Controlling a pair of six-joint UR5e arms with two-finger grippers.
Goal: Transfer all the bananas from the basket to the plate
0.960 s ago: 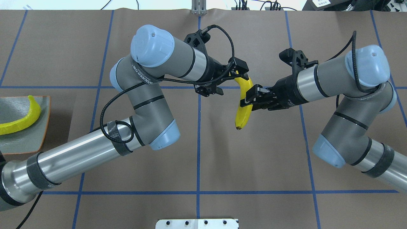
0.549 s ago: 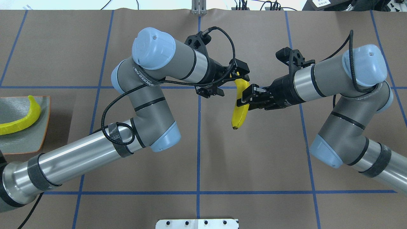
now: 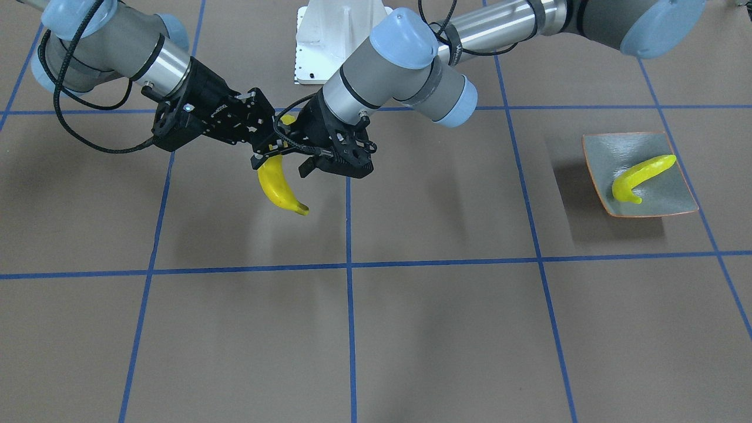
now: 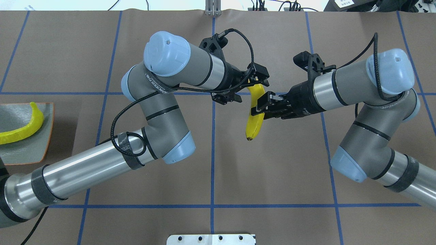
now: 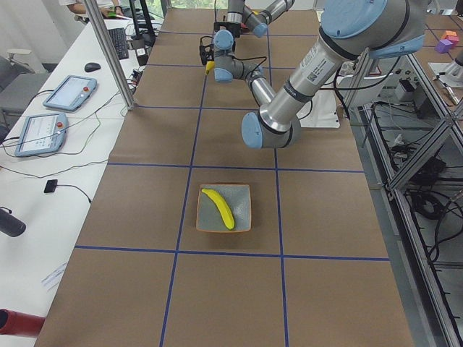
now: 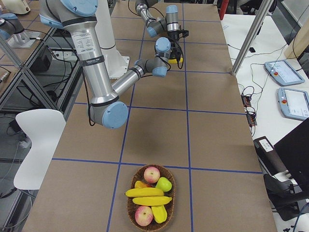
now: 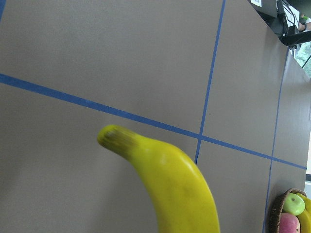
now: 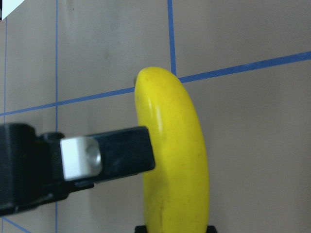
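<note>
A yellow banana (image 4: 254, 122) hangs in the air over the table's middle. My right gripper (image 4: 259, 105) is shut on its middle. My left gripper (image 4: 252, 90) stands open, its fingers on either side of the banana's upper end. In the front view the same banana (image 3: 277, 187) hangs between the two hands. The grey-green plate (image 4: 34, 149) lies at the far left with one banana (image 4: 24, 131) on it. The wicker basket (image 6: 128, 205) shows in the right side view, holding two bananas (image 6: 145, 192) among other fruit.
Apples (image 6: 152, 174) and other fruit fill the basket at the table's end on my right. A white mounting plate (image 4: 211, 239) sits at the near edge. Blue tape lines cross the brown table cover.
My right gripper has carried the banana to the left, toward my left gripper. The left arm has shifted slightly to the right, its fingers still apart.
</note>
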